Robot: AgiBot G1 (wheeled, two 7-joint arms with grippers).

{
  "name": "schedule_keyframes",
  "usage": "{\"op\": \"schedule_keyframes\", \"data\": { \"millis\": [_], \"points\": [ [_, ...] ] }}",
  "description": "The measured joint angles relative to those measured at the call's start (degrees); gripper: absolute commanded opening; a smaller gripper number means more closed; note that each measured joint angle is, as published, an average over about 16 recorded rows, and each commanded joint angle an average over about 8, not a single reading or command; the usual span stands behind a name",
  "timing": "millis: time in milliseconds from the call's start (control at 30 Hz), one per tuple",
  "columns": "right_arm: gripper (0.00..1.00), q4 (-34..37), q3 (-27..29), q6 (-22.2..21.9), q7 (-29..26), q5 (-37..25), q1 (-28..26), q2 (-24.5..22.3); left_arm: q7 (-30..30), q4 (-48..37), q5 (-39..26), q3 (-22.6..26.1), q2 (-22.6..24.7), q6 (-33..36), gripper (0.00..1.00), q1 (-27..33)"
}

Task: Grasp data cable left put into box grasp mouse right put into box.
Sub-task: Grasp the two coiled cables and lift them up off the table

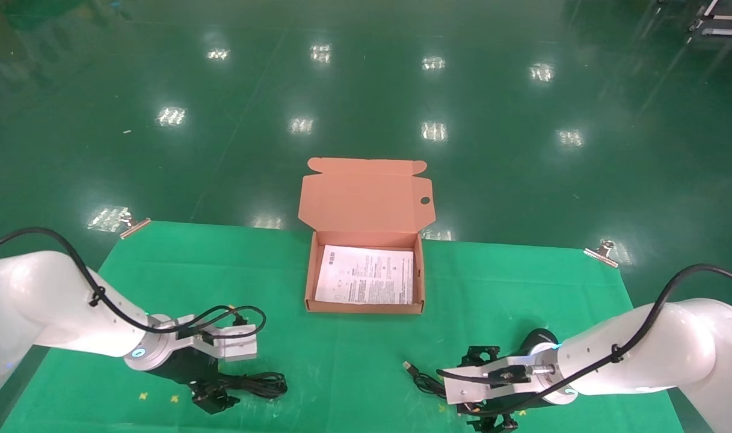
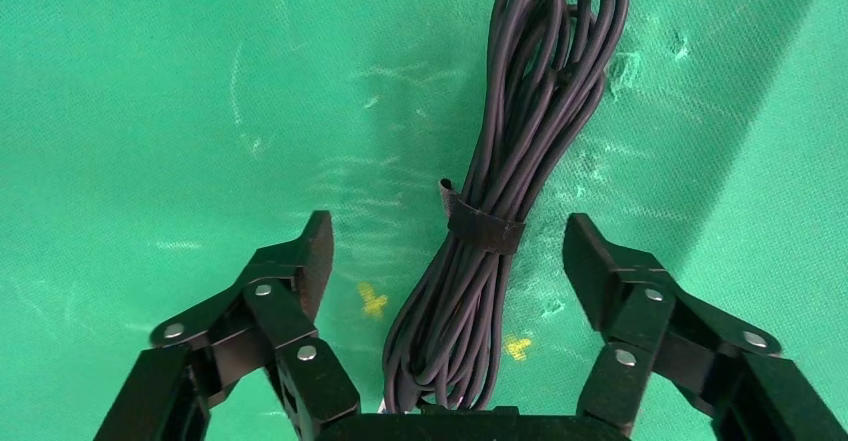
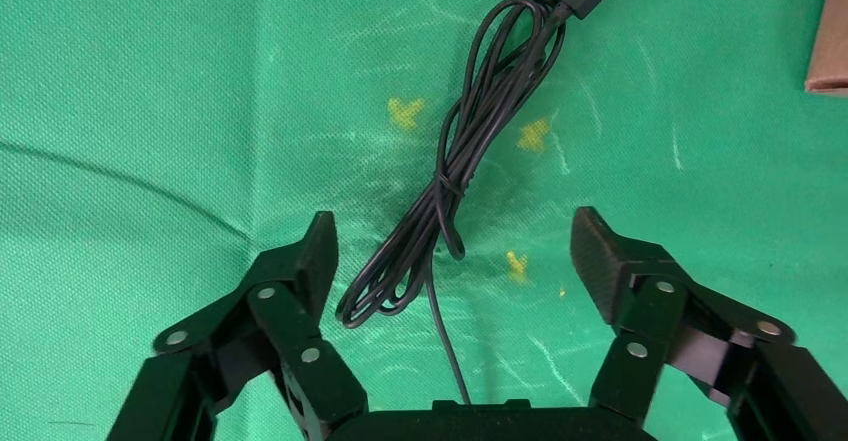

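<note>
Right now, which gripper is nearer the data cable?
Left. The left gripper is open, straddling the data cable; the right gripper is across the table, open over the mouse cord.

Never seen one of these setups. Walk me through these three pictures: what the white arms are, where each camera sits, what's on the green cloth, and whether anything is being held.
The white arms belong to a two-armed robot. The wide picture comes from its head camera, looking down at a table covered in green cloth. The other two come from cameras on each wrist, looking past that arm's black fingers.

In the middle stands an open orange box with a printed sheet inside. The left gripper is open, its fingers either side of the data cable, a tied bundle of black loops. The right gripper is open too, over the mouse's thin cord with its USB plug. The mouse itself is mostly hidden behind that arm. Nothing is held.
</note>
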State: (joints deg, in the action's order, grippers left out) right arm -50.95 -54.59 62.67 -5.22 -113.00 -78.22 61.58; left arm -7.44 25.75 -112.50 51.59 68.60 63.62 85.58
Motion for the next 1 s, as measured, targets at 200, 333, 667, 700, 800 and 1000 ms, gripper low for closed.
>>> {"op": "schedule_keyframes", "data": {
  "millis": [200,333,667,700,800,1000],
  "points": [
    [0.0,-0.3,0.0,0.1,0.1,0.0,0.0,-0.1,-0.1,0.2,0.0,0.0,0.0,0.1,0.0,0.0],
    [0.0,-0.4,0.0,0.2,0.1,0.1,0.0,-0.1,-0.1,0.3,-0.1,0.0,0.0,0.1,0.0,0.0],
    [0.0,-0.6,-0.1,0.3,0.1,0.1,0.0,-0.2,-0.2,0.4,-0.1,0.1,-0.1,0.2,0.0,0.0],
    [0.0,-0.6,-0.1,0.3,0.1,0.1,0.0,-0.2,-0.2,0.4,-0.1,0.1,-0.1,0.2,0.0,0.0],
    [0.0,-0.6,-0.1,0.3,0.1,0.1,0.0,-0.2,-0.2,0.4,-0.1,0.1,-0.1,0.2,0.0,0.0],
    [0.0,-0.6,-0.1,0.3,0.1,0.1,0.0,-0.2,-0.2,0.4,-0.1,0.0,-0.1,0.2,0.0,0.0]
  ]
}}
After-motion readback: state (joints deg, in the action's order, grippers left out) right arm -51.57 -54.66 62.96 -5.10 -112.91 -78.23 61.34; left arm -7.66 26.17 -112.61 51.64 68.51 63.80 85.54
